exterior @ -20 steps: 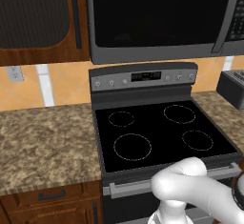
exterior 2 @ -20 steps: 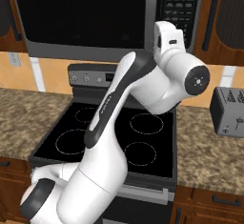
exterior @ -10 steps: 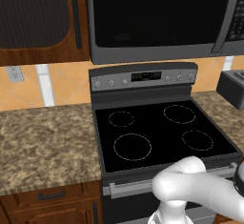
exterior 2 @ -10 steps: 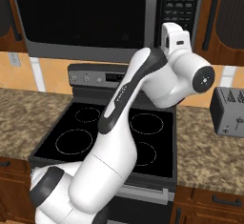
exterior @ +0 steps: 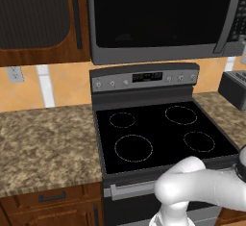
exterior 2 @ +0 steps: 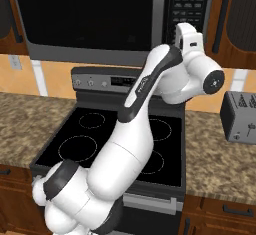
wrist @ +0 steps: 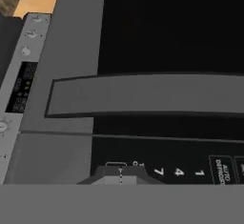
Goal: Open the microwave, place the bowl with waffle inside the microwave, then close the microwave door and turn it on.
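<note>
Our claw (wrist: 120,174) is pinched fully shut and holds nothing, its tips right against the button panel (wrist: 181,163) of the microwave (exterior 2: 115,19); whether they actually touch it we cannot tell. In the hand view, rolled on its side, the digits 7, 4 and 1 run just beside the tips, with an "auto defrost" key a little further along. Just past the panel lies the long grey handle (wrist: 143,94) of the door (wrist: 171,25), whose dark glass stretches away beyond it; the door is closed.

From the right base view our arm (exterior 2: 145,104) rises from the lower left, bends over the stove (exterior 2: 120,139) and lifts its wrist to the panel at the microwave's right end. Below the claw sits the stove's black top with four ringed burners and a grey control strip (exterior: 144,78). A toaster (exterior 2: 240,116) stands on the speckled counter (exterior 2: 215,154) low to the claw's right, and dark wood cabinets (exterior: 41,20) flank the microwave.
</note>
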